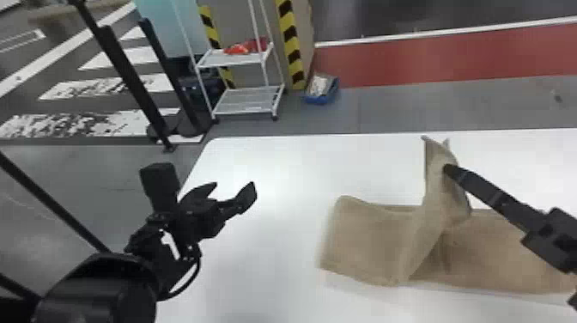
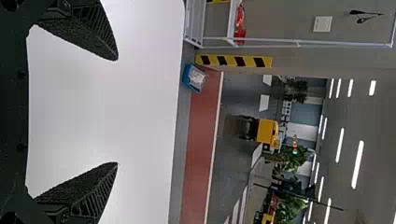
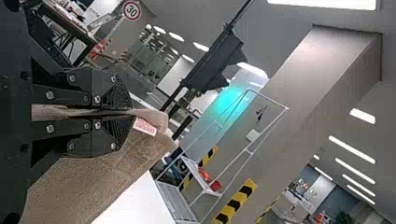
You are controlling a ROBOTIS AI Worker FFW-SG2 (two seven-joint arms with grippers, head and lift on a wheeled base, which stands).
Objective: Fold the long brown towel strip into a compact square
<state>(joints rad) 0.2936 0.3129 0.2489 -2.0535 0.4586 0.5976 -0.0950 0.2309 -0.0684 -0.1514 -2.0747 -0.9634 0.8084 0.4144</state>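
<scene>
- Brown towel strip [image 1: 493, 253]: over the desk [image 1: 266, 266], on the robot's right side; one stretch lies flat toward the right edge of the head view, one end is pulled up into a peak, and a broad flap spreads to the left. That flap touches down.
- Risk, slip: only a narrow pinch near the raised edge, so the cloth's weight could drag it out and drop it in a heap.
- Risk, skewed fold: lifted from one spot, the strip twists; laid down like this, edges probably land crooked and the square comes out lopsided.
- Risk, bunching: the crease under the peak could get trapped between layers, leaving a lump.
- Risk, drag: pulling too far sideways might slide the flat stretch along instead of folding it.
- Right pincer [image 3: 131, 113]: closed on the towel, fingers pressed nearly together, cloth running between them; a loose corner with a pale label [image 3: 144, 126] pokes out past the tips.
- Left pincer [image 1: 235, 185]: wide open, nothing in it, above the desk well apart from the towel; no second hold, so nothing steadies the flap.
</scene>
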